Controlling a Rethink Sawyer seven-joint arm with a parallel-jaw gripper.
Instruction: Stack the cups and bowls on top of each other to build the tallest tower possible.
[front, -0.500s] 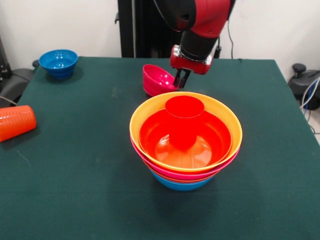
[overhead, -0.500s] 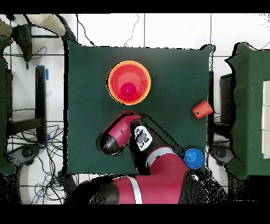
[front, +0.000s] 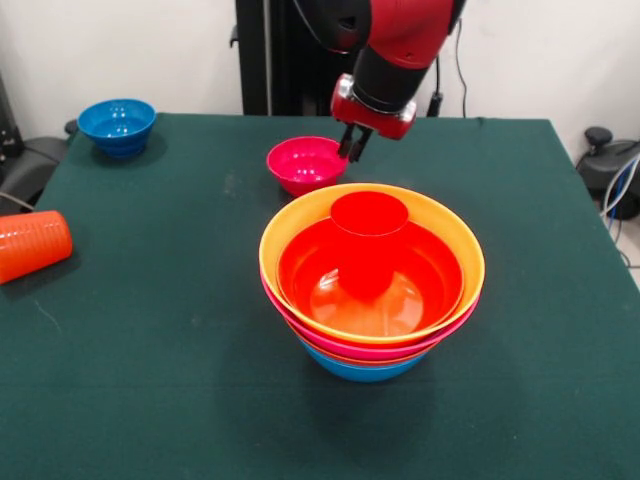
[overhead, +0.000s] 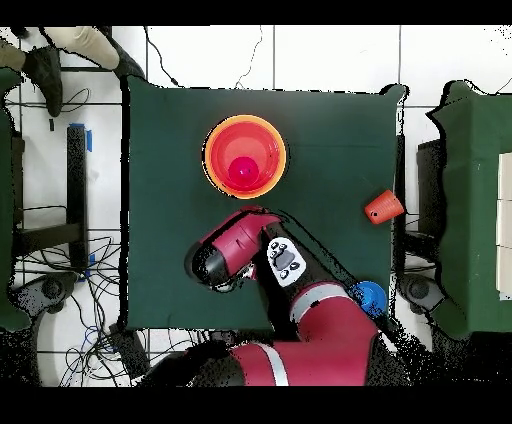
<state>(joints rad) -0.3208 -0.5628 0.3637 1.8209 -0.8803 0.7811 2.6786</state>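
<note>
Stacking is well along, judging from the tower (front: 371, 280) at the middle of the green counter (front: 150, 330): the large bowls nest with the blue one lowest, pink and red rims between, and the yellow-orange rim uppermost, so each wide shell cradles the next and keeps the pile from sliding. The red cup (front: 369, 240) stands upright at its centre, on the widest and flattest seat available, which suits adding height there. At about twelve o'clock from the tower, just beyond its far rim, the small magenta bowl (front: 305, 163) sits upright on the counter, mouth up. The gripper (front: 352, 143) hangs at that bowl's right rim with its fingers (front: 357, 146) drawn close together; whether they pinch the rim wall or merely sit beside it, I cannot tell. A rim pinch would make sense, since the bowl is too wide to span. The orange ribbed cup (front: 32, 245) lies on its side at about nine o'clock, at the counter's edge, and the small blue bowl (front: 117, 125) rests at about ten o'clock near the far corner; both are well apart from the tower and apparently waiting their turn.
</note>
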